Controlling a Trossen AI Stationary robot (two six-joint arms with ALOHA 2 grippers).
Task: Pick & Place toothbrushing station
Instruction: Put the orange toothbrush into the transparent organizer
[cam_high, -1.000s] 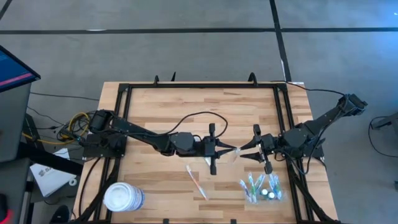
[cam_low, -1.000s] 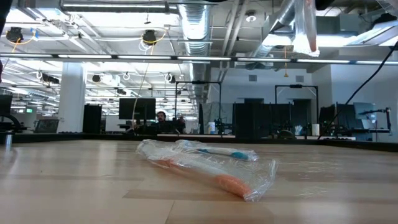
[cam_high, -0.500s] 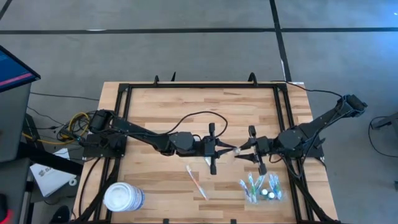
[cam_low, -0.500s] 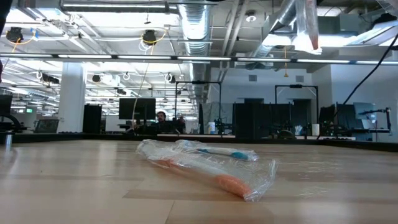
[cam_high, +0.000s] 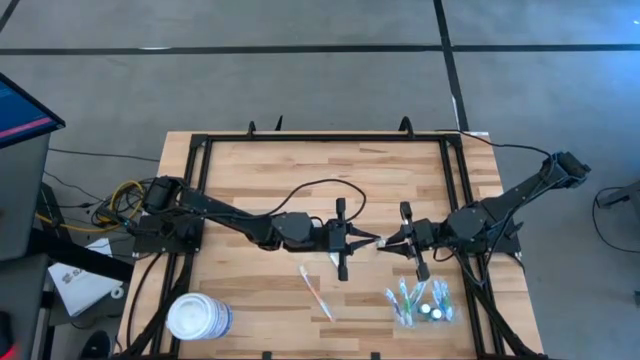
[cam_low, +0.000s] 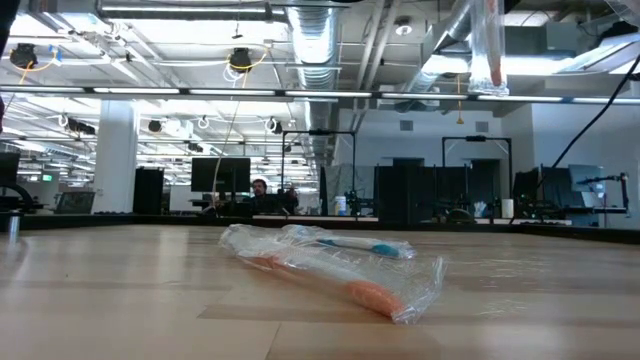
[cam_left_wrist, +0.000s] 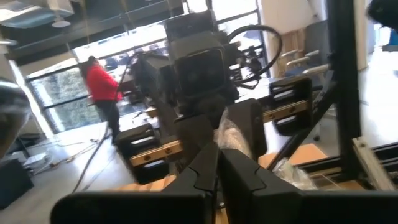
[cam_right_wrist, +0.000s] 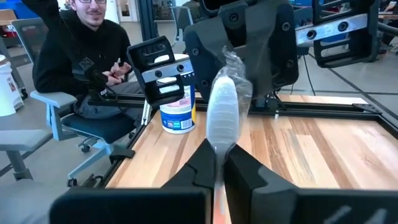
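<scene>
Toothbrushing station (cam_high: 379, 242) aloft mid-worktop, clear and crinkly | we see right gripper (cam_high: 388, 243) pressed together on one end, left gripper (cam_high: 372, 241) pinching the other, tips nearly meeting | below on worktop (cam_high: 260, 180): wrapped toothbrush (cam_high: 316, 291) just beside left gripper, blue-green packets (cam_high: 420, 301) near right arm | white tub (cam_high: 198, 317) well apart at the corner

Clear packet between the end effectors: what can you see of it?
The small see-through plastic packet is crinkled and nearly colourless, with a whitish oblong inside and an orange-red bit at its lower end. It hangs above mid-table, pinched between the shut left end effector and the shut right end effector, clear of the wood.
</scene>
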